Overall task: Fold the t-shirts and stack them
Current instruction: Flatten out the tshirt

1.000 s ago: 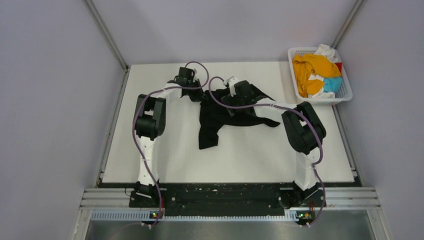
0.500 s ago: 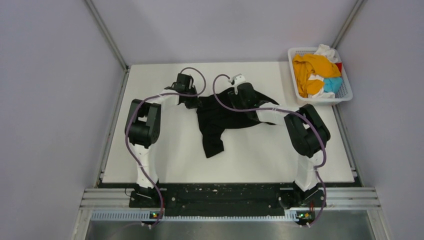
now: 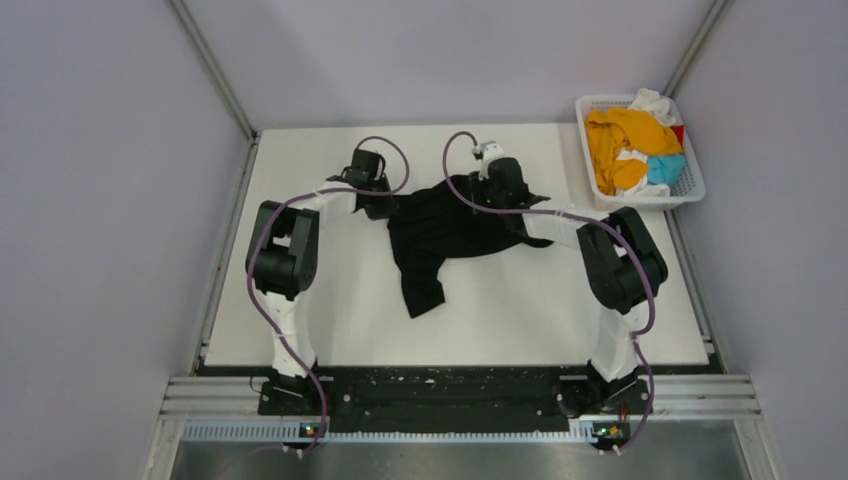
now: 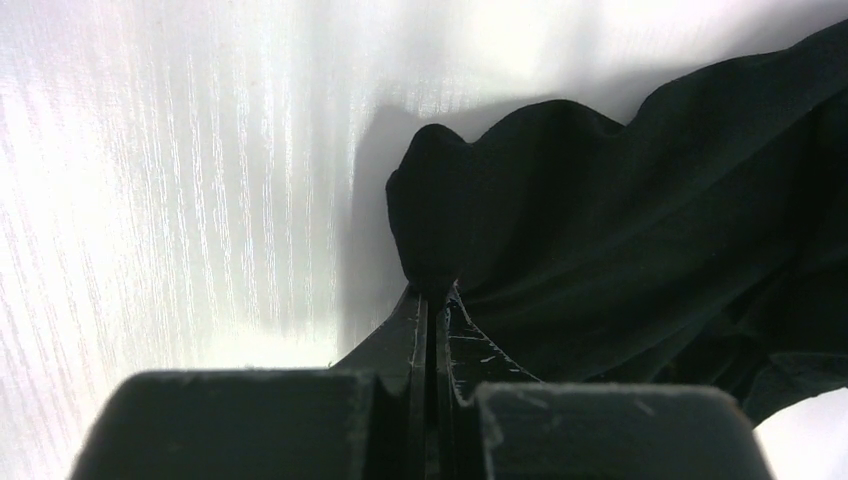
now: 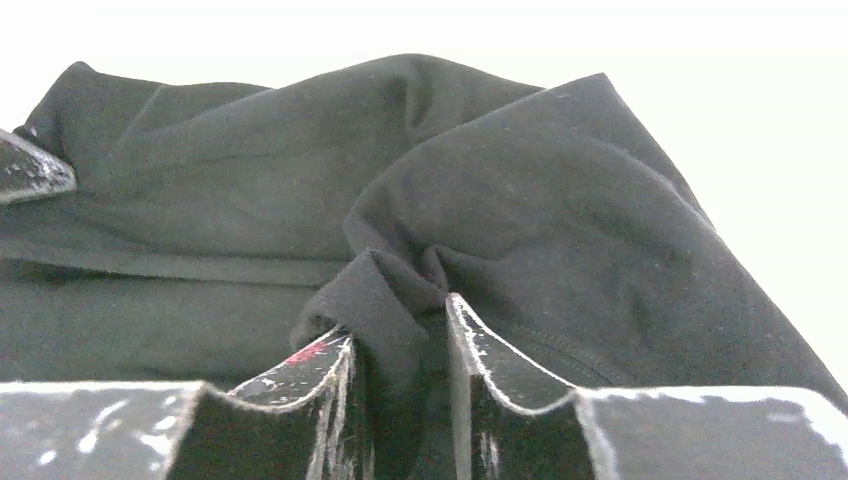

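A large black t-shirt point(image 3: 440, 235) lies crumpled at the back middle of the white table point(image 3: 330, 300). My left gripper point(image 3: 385, 207) is shut on its left edge; in the left wrist view the pinched cloth bulges just past the closed tips point(image 4: 433, 295), with the black t-shirt point(image 4: 620, 220) stretching away to the right. My right gripper point(image 3: 505, 195) is over the shirt's right part. In the right wrist view its fingers point(image 5: 400, 325) are closing on a bunched fold of the black t-shirt point(image 5: 500, 180). Orange point(image 3: 625, 135), white point(image 3: 652, 102), light blue point(image 3: 665, 168) and red point(image 3: 679, 133) t-shirts fill the basket.
The white lattice basket point(image 3: 690, 190) stands at the table's back right corner, close to the right arm's elbow point(image 3: 620, 265). Grey walls close in the table on the left, back and right. Purple cables loop over both wrists.
My right gripper is closing from wide open onto a fold of the black shirt. The left arm has drawn slightly left, and the cloth is stretched wider between the two grippers.
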Controlling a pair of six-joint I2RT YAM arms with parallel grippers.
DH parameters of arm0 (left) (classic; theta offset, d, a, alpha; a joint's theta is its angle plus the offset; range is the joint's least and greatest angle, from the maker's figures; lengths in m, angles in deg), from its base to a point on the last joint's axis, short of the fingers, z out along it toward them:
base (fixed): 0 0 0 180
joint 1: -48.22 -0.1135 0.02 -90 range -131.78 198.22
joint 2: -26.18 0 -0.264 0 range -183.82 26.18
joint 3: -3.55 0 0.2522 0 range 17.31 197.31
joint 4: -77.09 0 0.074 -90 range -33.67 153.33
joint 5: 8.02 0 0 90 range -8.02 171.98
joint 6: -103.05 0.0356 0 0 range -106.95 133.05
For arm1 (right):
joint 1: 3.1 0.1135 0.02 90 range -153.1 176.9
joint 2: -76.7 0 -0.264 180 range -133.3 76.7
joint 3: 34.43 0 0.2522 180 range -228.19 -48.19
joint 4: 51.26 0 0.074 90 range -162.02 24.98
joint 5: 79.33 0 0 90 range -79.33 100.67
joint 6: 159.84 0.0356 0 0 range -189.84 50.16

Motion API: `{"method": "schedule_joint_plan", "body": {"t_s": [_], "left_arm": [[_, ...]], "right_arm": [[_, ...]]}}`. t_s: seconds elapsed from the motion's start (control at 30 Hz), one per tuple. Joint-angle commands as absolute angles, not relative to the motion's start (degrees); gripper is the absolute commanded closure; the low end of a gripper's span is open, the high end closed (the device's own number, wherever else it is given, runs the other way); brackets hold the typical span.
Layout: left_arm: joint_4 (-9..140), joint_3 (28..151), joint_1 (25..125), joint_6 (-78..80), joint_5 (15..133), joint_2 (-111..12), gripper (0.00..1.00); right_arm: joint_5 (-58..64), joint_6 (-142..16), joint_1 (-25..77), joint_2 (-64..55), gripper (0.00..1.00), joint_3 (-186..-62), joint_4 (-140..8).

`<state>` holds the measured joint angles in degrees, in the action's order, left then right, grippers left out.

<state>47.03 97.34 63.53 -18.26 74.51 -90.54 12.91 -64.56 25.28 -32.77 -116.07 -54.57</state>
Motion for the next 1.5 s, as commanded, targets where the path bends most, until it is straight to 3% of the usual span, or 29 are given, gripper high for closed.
{"method": "schedule_joint_plan", "body": {"t_s": [0.0,0.3,0.67,0.93,1.23,1.47], "left_arm": [[47.2,97.0,63.2,-17.1,76.8,-87.2,1.00],[46.6,97.6,62.8,-17.2,81.2,-85.7,1.00],[49.9,98.3,61.7,-11.8,94.2,-64.8,1.00],[62.7,87.3,61.8,-7.0,102.8,-40.3,1.00],[64.6,84.3,61.8,-5.2,97.3,-21.5,1.00],[57.8,88.5,61.9,-3.6,87.4,-12.1,1.00]], "right_arm": [[5.9,-58.9,21.9,-30.1,0.75,-117.0,-52.1],[4.0,-57.1,18.1,-26.0,1.00,-115.7,-50.7],[12.7,-64.3,13.9,-7.5,1.00,-120.6,-55.3],[19.8,-70.4,13.9,7.1,1.00,-123.8,-56.6],[11.2,-72.9,13.9,17.6,1.00,-129.2,-63.9],[3.4,-72.0,13.9,26.9,1.00,-129.8,-68.1]]}}
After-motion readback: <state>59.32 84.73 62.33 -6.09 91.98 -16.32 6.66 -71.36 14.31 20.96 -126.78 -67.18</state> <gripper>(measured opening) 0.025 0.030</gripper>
